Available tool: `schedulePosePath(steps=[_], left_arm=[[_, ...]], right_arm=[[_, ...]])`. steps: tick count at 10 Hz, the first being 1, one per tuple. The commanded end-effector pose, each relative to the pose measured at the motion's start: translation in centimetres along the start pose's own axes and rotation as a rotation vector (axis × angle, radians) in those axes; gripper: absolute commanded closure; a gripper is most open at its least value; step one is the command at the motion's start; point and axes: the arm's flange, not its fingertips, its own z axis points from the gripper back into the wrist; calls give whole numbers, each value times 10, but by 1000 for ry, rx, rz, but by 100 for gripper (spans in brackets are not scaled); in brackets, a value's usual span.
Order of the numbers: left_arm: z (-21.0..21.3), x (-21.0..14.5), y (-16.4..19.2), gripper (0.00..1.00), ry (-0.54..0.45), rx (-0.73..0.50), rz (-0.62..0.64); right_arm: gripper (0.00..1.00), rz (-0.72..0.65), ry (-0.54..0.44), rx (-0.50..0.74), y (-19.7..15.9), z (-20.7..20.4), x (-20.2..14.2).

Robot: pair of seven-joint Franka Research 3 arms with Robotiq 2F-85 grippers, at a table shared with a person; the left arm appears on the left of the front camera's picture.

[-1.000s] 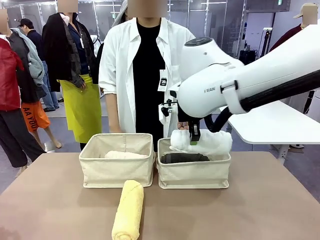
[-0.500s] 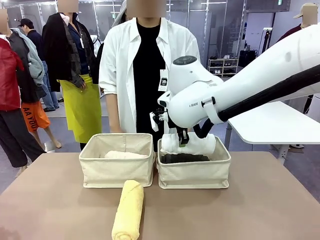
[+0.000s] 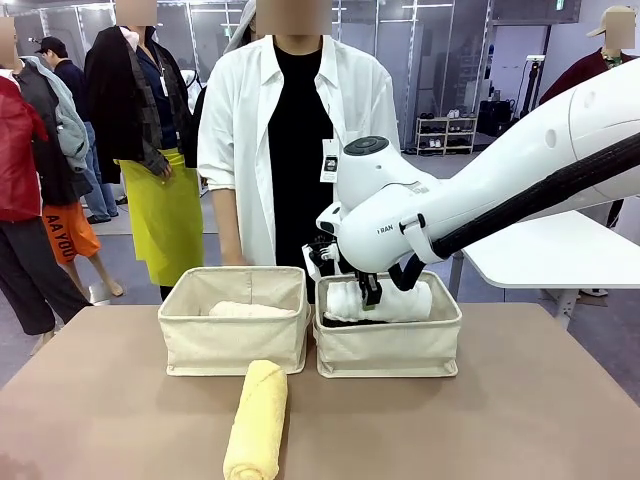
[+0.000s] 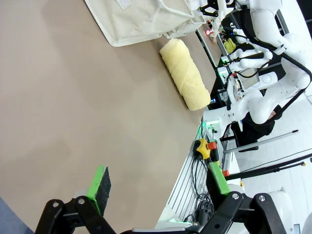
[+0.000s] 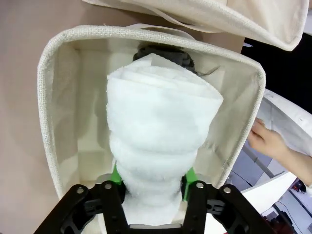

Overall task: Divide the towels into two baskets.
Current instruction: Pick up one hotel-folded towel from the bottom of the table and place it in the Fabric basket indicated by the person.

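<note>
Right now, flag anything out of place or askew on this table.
The yellow towel lies on the table in front of the baskets, in neither. The white towel sits atop the dark grey towel in the right basket, bulging above its rim. Nothing spilled or damaged.

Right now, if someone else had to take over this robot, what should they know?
Left gripper: open, holding nothing, above the table.
Right gripper: down in the right basket, pads either side of the white towel; gripping or releasing, I cannot tell.
Towels: the white one is over the dark grey towel; a pale towel is in the left basket; the yellow towel lies on the table in front of it.
Done: three towels in baskets.
Left: free the white towel, then probably put the yellow one in the left basket.
</note>
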Motion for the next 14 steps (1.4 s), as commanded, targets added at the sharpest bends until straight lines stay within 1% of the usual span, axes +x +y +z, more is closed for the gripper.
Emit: schedulePosePath(steps=[1, 2, 4, 5, 6, 14], left_arm=[[2, -3, -5, 0, 5, -3, 0], [2, -3, -5, 0, 5, -3, 0], [2, -3, -5, 0, 5, -3, 0], [2, -3, -5, 0, 5, -3, 0], [2, -3, -5, 0, 5, -3, 0], [2, -3, -5, 0, 5, -3, 0]], right_arm=[[7, 13, 0, -1, -1, 9, 0], [0, 2, -4, 2, -1, 9, 0], [0, -27, -3, 11, 1, 10, -1], [24, -58, 27, 7, 3, 11, -6], [24, -3, -4, -1, -1, 4, 1], [24, -3, -4, -1, -1, 4, 1]])
